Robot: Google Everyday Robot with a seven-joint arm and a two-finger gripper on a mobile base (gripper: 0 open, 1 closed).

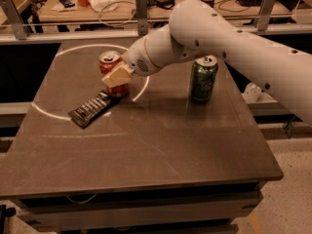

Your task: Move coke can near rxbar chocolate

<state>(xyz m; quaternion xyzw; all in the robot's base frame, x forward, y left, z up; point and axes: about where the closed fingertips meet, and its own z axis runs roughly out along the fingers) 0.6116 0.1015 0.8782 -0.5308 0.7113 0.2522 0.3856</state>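
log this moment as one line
hand at coke can | coke can upright on table, beside rxbar chocolate | green can apart

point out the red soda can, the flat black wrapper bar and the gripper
red soda can [110, 57], camera view, silver top
flat black wrapper bar [92, 109], camera view, middle of wrapper
gripper [117, 77], camera view, tan tip at the can's front

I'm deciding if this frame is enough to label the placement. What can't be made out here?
Camera view, coke can: its front is covered by the end effector, which sits against it.
Whether coke can and rxbar chocolate touch: cannot be told, the spot between them is dark.
Lettering on the rxbar chocolate: too small to read.
The arm: cut off by the right edge.
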